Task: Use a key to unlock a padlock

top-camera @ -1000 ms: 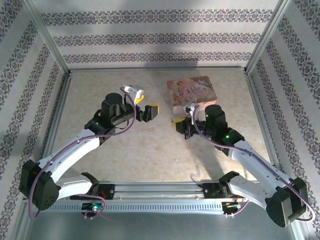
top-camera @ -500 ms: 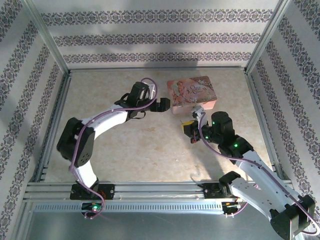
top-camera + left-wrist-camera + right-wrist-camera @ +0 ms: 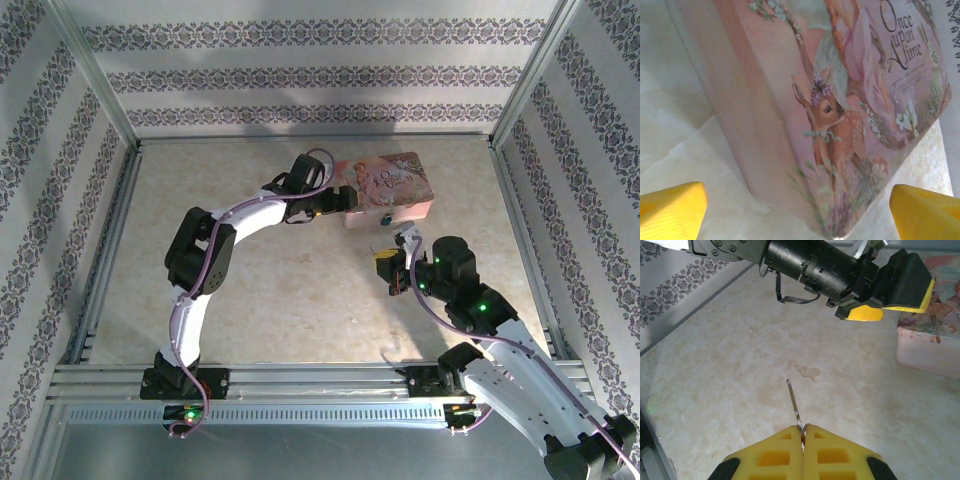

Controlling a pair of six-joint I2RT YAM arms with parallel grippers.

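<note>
The right gripper (image 3: 802, 440) has its jaws pressed together on the key (image 3: 794, 405). The thin blade sticks straight out ahead of the tips — held so, I judge, that it can be steered into a keyhole. The left gripper (image 3: 800, 210) has its jaws spread wide, with a corner of the pink tin (image 3: 840, 100) just ahead and between them — probably to brace it on the table (image 3: 740, 365).
</note>
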